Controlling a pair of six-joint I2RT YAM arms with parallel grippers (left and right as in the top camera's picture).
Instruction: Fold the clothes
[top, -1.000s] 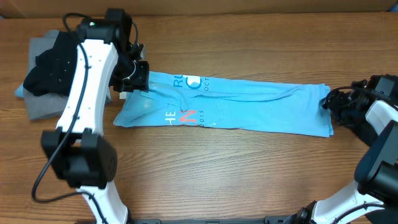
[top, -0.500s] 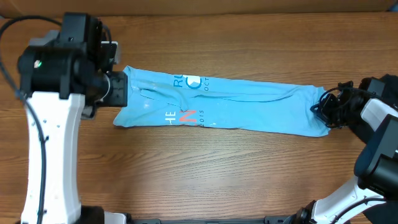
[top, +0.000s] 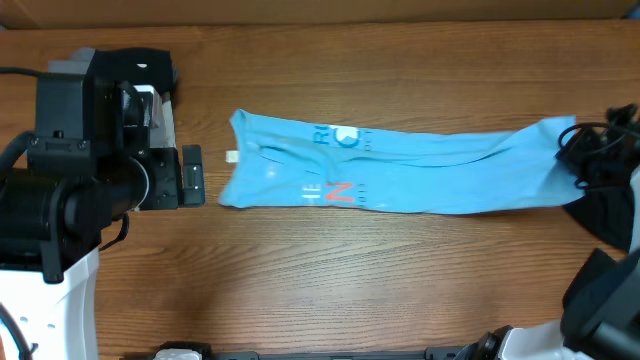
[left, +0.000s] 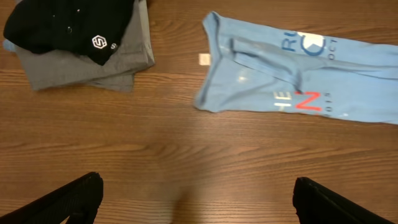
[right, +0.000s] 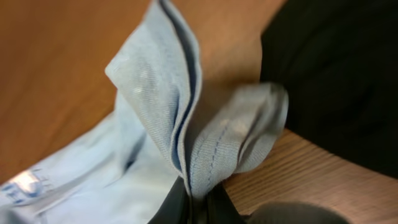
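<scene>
At the far left, a folded grey garment (left: 81, 62) with a black garment (left: 62, 25) on top sits on the wooden tabletop (top: 330, 270). The left tool (left: 202, 200) hangs above bare wood, fingers wide apart and holding nothing, so the left end of the blue shirt (top: 400, 165) has nothing pinning it. At the far right, the right tool (right: 198, 198) is clamped on the middle of the shirt's bunched end.

As I judge it, a pull from the right could drag the whole strip along and slide its lengthwise fold open. The thin hem could also slip out of the pinch.

The shirt is a soft, fine knit. It lies as a long narrow band with printed lettering, wrinkled along the middle. The wood looks smooth and slick.
</scene>
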